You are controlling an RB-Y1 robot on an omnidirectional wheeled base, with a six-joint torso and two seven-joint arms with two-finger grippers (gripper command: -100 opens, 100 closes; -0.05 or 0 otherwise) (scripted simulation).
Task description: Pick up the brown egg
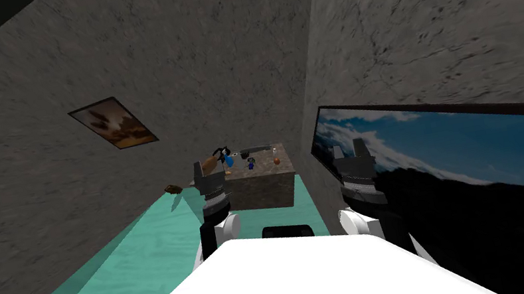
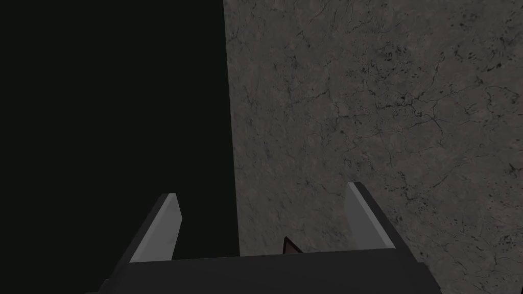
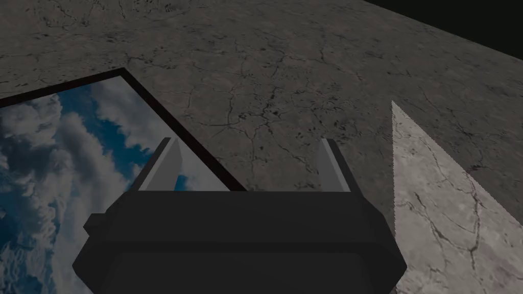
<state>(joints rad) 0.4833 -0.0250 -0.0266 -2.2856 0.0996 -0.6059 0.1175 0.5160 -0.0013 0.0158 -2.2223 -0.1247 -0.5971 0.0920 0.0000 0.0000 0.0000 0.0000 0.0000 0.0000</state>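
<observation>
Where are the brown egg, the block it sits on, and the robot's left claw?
brown egg (image 1: 277, 161), head view, its middle.
stone-patterned block (image 1: 265, 191), head view, its front face.
left gripper (image 1: 206, 165), head view, midway between its open fingertips.

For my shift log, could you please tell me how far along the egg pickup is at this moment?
Done: nothing yet; the brown egg lies on the stone-textured block ahead, among small items. In hand: the left gripper and right gripper are open, empty, aimed at walls. Left: reach the egg, close on it, lift.
</observation>
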